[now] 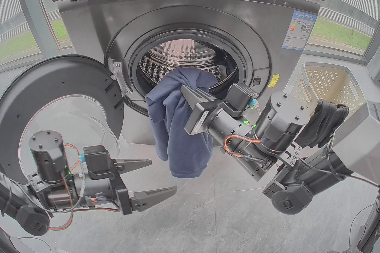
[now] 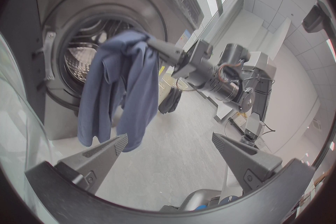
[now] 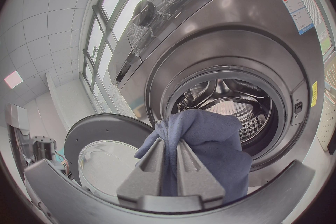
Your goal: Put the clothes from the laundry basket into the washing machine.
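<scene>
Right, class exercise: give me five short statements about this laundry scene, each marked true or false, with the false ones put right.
1. The washing machine's door stands open. True.
2. The right gripper is shut on a blue garment. True.
3. The blue garment lies wholly inside the drum. False: it hangs from the gripper in front of the opening.
4. The left gripper holds a dark garment. False: it is open and empty.
5. The laundry basket stands on the machine's left side. False: it stands on the robot's right of the machine.
</scene>
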Available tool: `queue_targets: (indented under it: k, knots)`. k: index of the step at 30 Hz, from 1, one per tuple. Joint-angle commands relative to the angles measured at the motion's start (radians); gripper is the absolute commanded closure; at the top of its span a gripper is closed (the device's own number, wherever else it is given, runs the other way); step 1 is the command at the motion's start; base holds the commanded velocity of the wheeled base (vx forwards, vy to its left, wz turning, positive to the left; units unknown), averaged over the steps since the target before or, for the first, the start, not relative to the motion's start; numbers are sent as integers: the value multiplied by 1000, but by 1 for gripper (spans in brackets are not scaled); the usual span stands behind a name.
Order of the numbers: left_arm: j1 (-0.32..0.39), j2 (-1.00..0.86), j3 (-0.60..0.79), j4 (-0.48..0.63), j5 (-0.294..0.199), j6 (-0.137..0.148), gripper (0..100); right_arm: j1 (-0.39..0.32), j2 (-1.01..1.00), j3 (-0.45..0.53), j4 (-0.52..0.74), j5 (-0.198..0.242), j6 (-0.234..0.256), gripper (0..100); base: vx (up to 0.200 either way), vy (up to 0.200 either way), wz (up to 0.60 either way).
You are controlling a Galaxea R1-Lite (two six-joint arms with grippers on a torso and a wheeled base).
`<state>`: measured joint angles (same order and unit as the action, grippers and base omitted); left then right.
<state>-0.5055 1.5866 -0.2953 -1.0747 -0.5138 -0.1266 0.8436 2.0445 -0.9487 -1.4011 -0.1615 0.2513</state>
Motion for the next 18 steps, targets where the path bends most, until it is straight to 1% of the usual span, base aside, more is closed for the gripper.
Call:
queue_targets:
  k: [1, 3, 4, 5, 7, 9, 11, 14, 17, 18]
  knots:
    - [-18, 185, -44, -36, -9, -19, 0, 9, 14, -21, -3, -3, -3, 100, 0, 0, 0]
    - [-16, 248, -51, -94, -8, -21, 0, 9, 13, -21, -13, -3, -4, 100, 0, 0, 0]
    - [-16, 248, -51, -94, -8, -21, 0, 9, 13, -21, -13, -3, -4, 100, 0, 0, 0]
    - [-14, 293, -56, -146, 0, -24, 0, 9, 11, -21, -16, -3, -4, 100, 0, 0, 0]
    - [-10, 329, -54, -200, 5, -24, 0, 9, 6, -18, -16, -3, -4, 100, 0, 0, 0]
    - [12, 358, -54, -241, 6, -24, 0, 9, 3, -12, -16, -3, -4, 100, 0, 0, 0]
    - [28, 372, -54, -258, 8, -24, 0, 9, -1, -10, -16, -3, -6, 100, 0, 0, 0]
    - [45, 378, -54, -263, 20, -16, 0, 9, -7, -10, -16, -3, -4, 100, 0, 0, 0]
    - [48, 378, -57, -263, 44, -15, 0, 11, -3, -10, -16, -3, -4, 100, 0, 0, 0]
    - [45, 378, -62, -263, 43, -15, 0, 15, -1, -10, -18, -3, -4, 100, 0, 0, 0]
